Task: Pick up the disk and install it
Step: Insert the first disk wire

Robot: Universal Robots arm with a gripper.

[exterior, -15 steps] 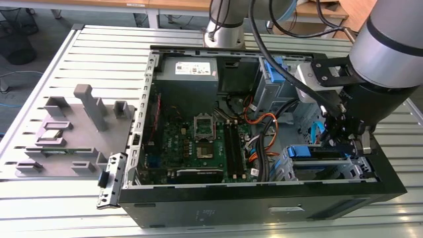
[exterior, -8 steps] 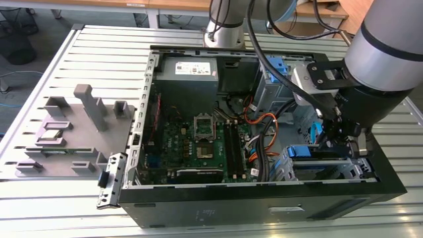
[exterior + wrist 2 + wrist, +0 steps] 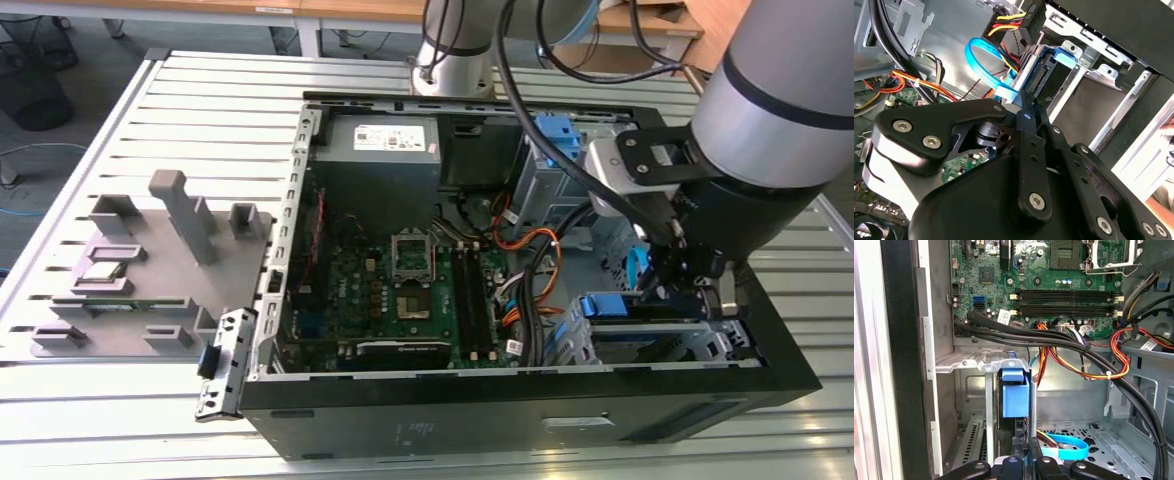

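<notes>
Presently listed: one open computer case [image 3: 534, 400] lying on a slatted metal table [image 3: 200, 100]; one green motherboard [image 3: 400, 280] inside it; one grey power-supply box [image 3: 380, 140]; one grey fixture tray [image 3: 134, 280] at the exterior view's left.

One disk [image 3: 1015, 395], seated edge-on in the metal drive cage [image 3: 979, 365], blue rail end facing out; its label face is hidden. In the exterior view the disk [image 3: 611, 306] shows as a blue patch in the cage at the case's front corner.

One gripper [image 3: 1024, 460], cut off at the first wrist view's edge, fingers drawn close together just beside the disk's end; whether they clamp it cannot be told. One blue flat cable [image 3: 984, 65] loops nearby.
</notes>
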